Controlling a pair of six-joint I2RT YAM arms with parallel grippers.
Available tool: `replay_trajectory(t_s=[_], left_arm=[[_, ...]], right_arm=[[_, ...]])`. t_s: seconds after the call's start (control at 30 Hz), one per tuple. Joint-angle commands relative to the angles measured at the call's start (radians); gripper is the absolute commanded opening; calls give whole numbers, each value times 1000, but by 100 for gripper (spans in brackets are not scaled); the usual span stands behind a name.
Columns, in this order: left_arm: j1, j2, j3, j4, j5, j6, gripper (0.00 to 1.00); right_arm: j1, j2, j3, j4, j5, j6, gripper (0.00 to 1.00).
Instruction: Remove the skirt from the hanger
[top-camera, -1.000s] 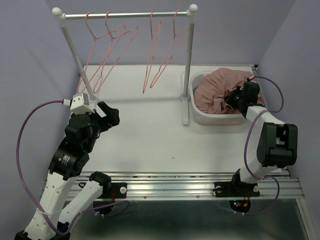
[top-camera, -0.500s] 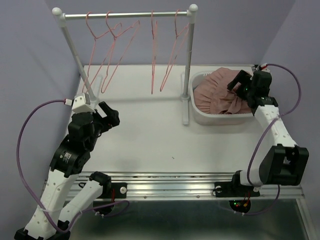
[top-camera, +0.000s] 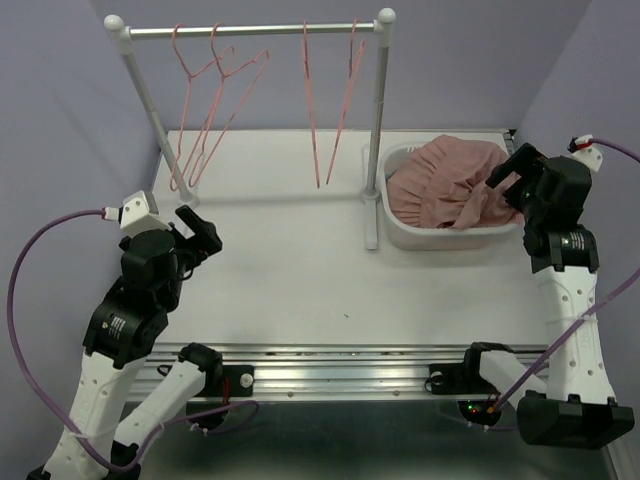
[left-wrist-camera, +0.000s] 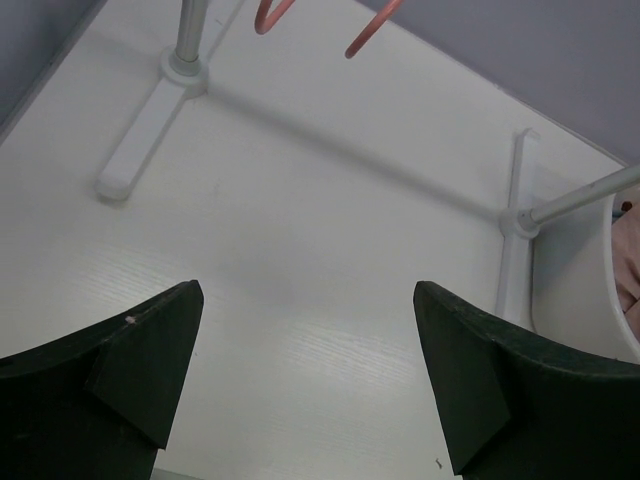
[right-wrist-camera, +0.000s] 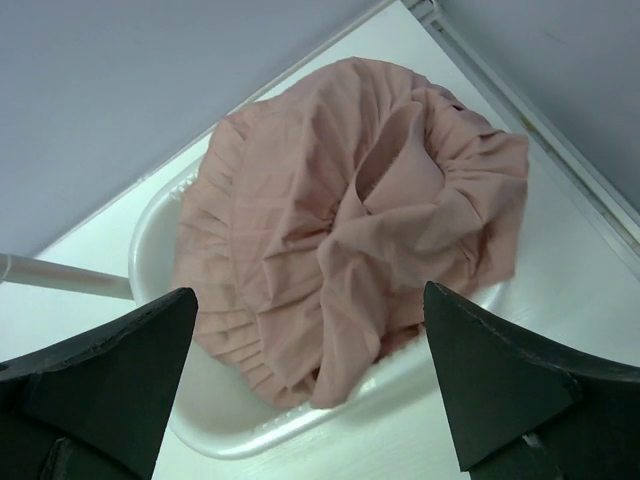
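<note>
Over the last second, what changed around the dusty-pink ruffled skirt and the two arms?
The right gripper has lifted off the dusty-pink ruffled skirt and pulled back to the right, open and empty. The left gripper, also open, drew back toward the near left. The pink wire hangers swung on the rail. The skirt stays heaped in the white plastic basket; all hangers are bare.

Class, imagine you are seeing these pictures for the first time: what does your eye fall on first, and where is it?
First, the dusty-pink skirt, heaped in the white basket at the far right of the table. Next, four bare pink hangers on the rack at the back. The right gripper hangs open beside the basket, and the left gripper is open over the table.
</note>
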Motion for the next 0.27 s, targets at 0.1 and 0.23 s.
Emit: replay_trajectory(t_s=[0.1, 0.23], left_arm=[[-5, -14, 18, -41, -97, -47, 99], [-5, -14, 13, -43, -101, -54, 99]], right_arm=[[-3, -108, -66, -92, 59, -39, 100], [-3, -118, -76, -97, 96, -33, 100]])
